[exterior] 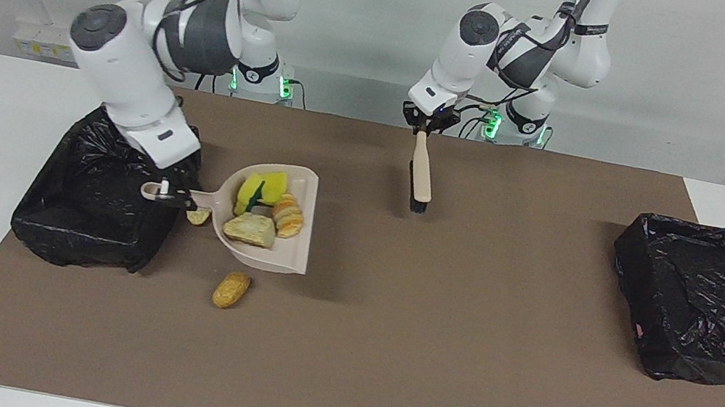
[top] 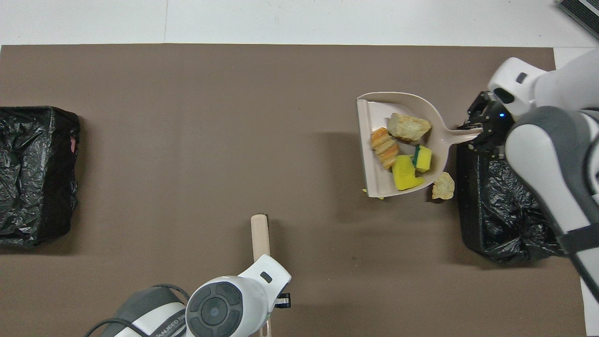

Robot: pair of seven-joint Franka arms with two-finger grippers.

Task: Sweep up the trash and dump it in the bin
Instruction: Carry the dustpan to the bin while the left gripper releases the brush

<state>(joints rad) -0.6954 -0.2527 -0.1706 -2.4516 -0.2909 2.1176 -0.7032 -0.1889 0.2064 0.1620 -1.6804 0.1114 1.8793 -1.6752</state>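
Observation:
My right gripper [exterior: 173, 196] is shut on the handle of a beige dustpan [exterior: 279, 254], which hangs in the air beside the black-lined bin [exterior: 104, 188] at the right arm's end. In the pan lie several pieces of trash: yellow sponge chunks [top: 405, 172], a striped bread piece [top: 384, 147] and a toasted chunk [top: 409, 127]. A golden bread piece [exterior: 231, 289] lies on the mat. A beige scrap [top: 442, 186] sits by the bin [top: 505, 215]. My left gripper [exterior: 425, 129] is shut on a wooden-backed brush [exterior: 421, 176], whose head hangs over the mat's middle.
A second black-lined bin [exterior: 703, 301] stands at the left arm's end of the brown mat [exterior: 453, 369]. White tabletop borders the mat on all sides but mine.

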